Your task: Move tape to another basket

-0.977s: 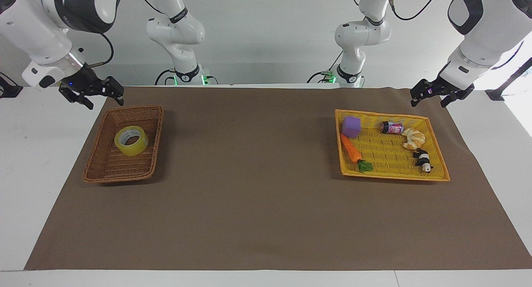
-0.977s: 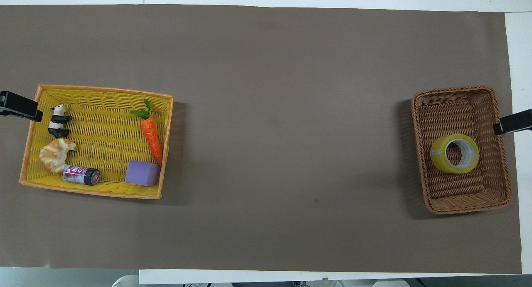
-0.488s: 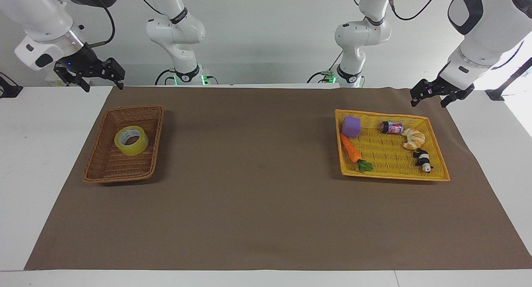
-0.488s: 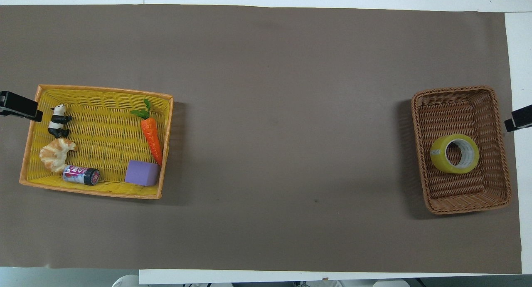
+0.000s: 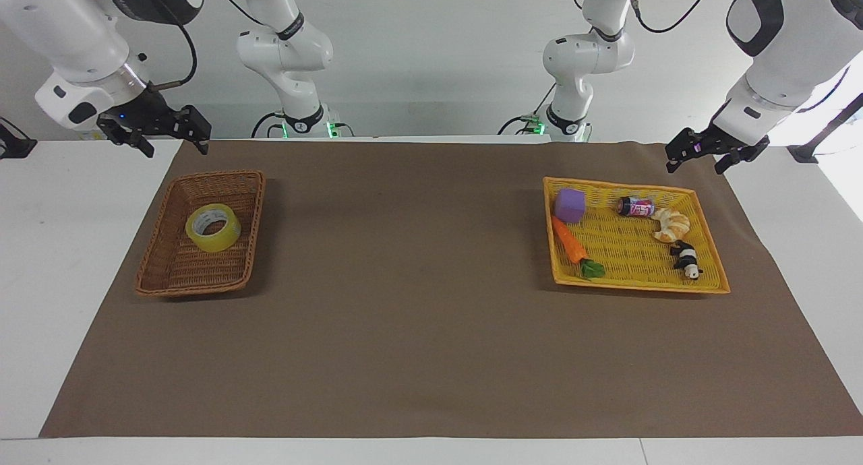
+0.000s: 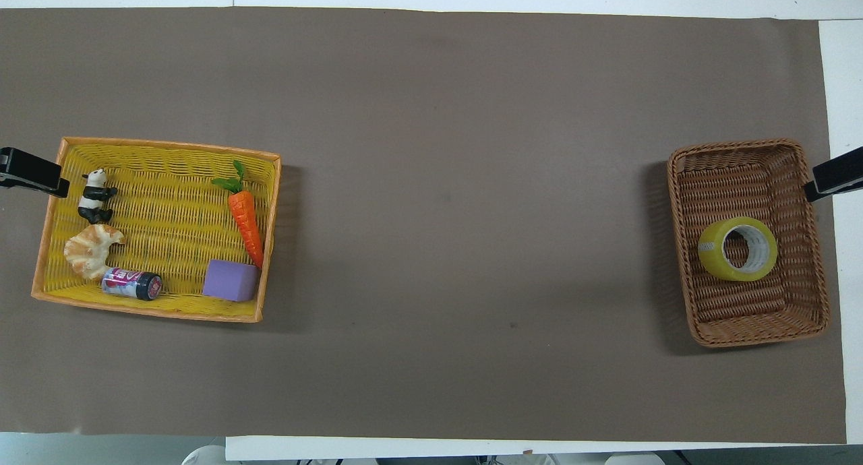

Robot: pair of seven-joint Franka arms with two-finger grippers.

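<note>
Tape (image 5: 213, 228), yellow roll with a white printed core, lying on its side in the brown wicker basket (image 5: 164, 272), resting on the woven floor in the half nearer the robots, hole facing up. Sitting untouched, nothing gripping it. Basket standing on the brown mat (image 5: 418, 330) at the right arm's end of the table.

Right gripper (image 5: 174, 139) hanging in the air over the mat's edge just off the outer side of the basket, fingers spread wide and holding nothing. In the overhead view showing only as a dark tip (image 6: 835, 174) at the basket's outer rim.

Left gripper (image 5: 698, 159) waiting in the air over the mat's corner at the left arm's end, just off the outer side of the yellow tray basket (image 5: 711, 263), fingers parted and carrying nothing.

Yellow tray basket lying well apart from the wicker one, holding a purple block (image 5: 571, 205), an orange toy carrot (image 5: 572, 244), a small can (image 5: 636, 207) on its side, a croissant (image 5: 670, 224) and a panda figure (image 5: 686, 258).
</note>
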